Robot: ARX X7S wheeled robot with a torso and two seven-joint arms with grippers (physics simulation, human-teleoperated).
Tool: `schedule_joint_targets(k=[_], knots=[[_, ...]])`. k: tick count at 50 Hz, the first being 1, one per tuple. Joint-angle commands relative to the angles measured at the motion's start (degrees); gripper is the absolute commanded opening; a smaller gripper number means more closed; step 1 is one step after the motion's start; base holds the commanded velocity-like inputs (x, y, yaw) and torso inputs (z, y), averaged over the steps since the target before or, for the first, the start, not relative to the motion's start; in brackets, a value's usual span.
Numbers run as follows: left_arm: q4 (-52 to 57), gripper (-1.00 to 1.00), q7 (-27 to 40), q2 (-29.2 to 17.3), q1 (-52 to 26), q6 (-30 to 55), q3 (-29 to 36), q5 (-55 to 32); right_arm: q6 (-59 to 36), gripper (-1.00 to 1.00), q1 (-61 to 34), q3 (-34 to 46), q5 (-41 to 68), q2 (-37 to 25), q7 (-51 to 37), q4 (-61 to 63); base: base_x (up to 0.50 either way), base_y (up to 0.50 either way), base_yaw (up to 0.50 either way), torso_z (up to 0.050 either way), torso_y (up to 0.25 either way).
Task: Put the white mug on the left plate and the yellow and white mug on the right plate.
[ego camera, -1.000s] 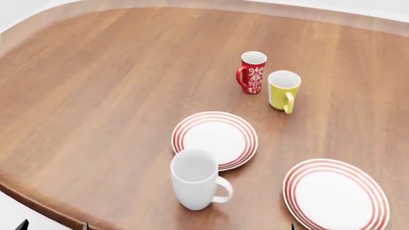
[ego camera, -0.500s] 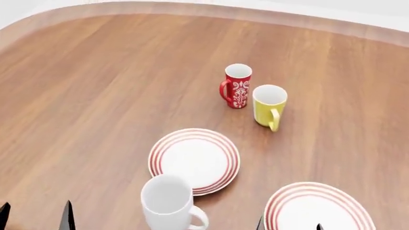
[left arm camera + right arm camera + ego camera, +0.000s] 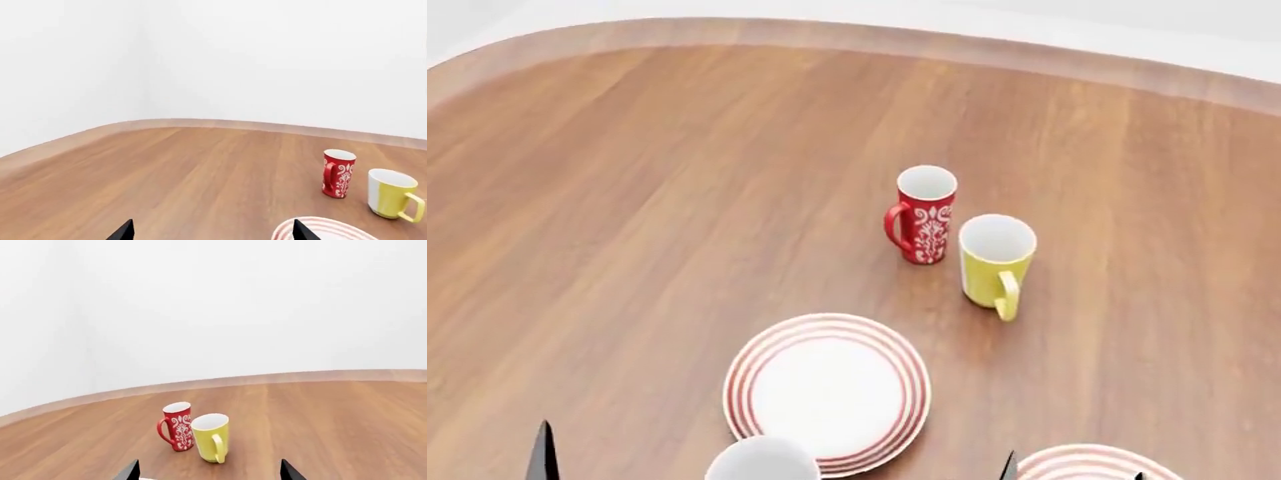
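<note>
Of the left end effector (image 3: 210, 231) only two dark fingertip points are seen at the lower edge of the left wrist view, set wide apart with nothing between them; in the head view a single dark tip shows at the lower left edge. The right end effector (image 3: 210, 470) is likewise shown only as two dark tips, spread wide with nothing held, and two small tips appear at the lower right edge of the head view. Both arms themselves are out of view, so their pose cannot be told beyond the tips being held low and near the robot's side of the counter (image 3: 627, 200). The left plate (image 3: 827, 392) lies flat and whole in the head view; only a sliver of its ringed rim is caught in the left wrist view. The white mug (image 3: 762, 461) is cut off by the lower edge, only its rim being seen, just at the near edge of the left plate; whether they touch cannot be told. The right plate (image 3: 1092, 464) is mostly cut off at the lower right. The yellow and white mug (image 3: 997, 260) stands upright on the bare counter, well apart from both plates, its handle turned toward the robot, just beside a red patterned mug (image 3: 924, 214). Open wood is left all around, up to the curved far edge and the white wall (image 3: 213, 305).
</note>
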State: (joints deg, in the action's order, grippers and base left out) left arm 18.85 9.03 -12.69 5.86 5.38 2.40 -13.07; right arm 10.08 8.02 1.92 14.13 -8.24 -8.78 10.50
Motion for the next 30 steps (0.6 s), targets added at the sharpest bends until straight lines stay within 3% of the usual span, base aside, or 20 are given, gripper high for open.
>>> schedule_joint_targets(k=[1,9,23,25,28,30], knots=[[0.89,1.00,0.37,-0.81,0.45,-0.13,0.26,-0.43,-0.27,1.00,0.29,-0.06,2.07,-0.52,0.14,1.14,0.48,0.14,0.00,0.000,0.000],[1.42,1.00,0.58,-1.08,0.63,-0.15,0.87,-0.44,2.16,1.00,0.26,0.04,0.27,-0.28,-0.96,0.47,0.48,0.14,0.00,0.000,0.000],[2.81,1.00,1.22,-1.27,1.22,-0.15,1.47,-0.67,2.32,1.00,0.78,-0.14,-0.65,-1.14,-2.61,0.45,0.00,0.00,0.00,0.000,0.000],[4.92,1.00,1.44,-1.87,2.31,-0.43,0.10,-1.82,-0.39,1.00,2.23,0.76,-0.64,-3.66,-1.00,2.48,0.00,0.00,0.00,0.000,0.000],[6.75,1.00,2.38,-2.13,3.28,-0.43,-3.11,-4.75,-5.68,1.00,5.52,-1.49,10.06,-8.03,2.42,8.57,0.00,0.00,0.00,0.000,0.000],[7.95,1.00,2.77,-2.40,3.73,-0.04,-4.32,-6.09,-8.02,1.00,7.06,-3.15,11.21,-10.19,1.36,11.44,0.00,0.00,0.00,0.000,0.000]])
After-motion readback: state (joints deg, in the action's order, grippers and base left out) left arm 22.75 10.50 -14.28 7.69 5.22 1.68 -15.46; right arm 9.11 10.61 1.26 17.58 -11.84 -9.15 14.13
